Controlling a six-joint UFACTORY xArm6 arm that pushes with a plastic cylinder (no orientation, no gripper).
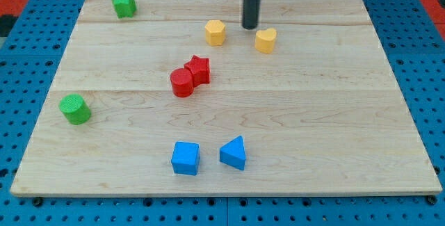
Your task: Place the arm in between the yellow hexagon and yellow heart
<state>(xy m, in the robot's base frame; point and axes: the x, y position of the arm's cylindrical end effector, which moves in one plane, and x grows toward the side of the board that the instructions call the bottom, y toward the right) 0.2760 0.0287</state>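
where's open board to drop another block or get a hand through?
Open: the view's right, right of the yellow heart and blue triangle; the band between green cylinder and blue cube. Crowded: the view's top, where my tip sits between yellow hexagon and heart; red star touches red cylinder mid-board.

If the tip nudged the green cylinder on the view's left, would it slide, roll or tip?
The green cylinder stands on a flat end and looks squat, so it would probably slide, not roll or tip. The wooden board looks smooth. My tip is far off, between the yellow blocks.
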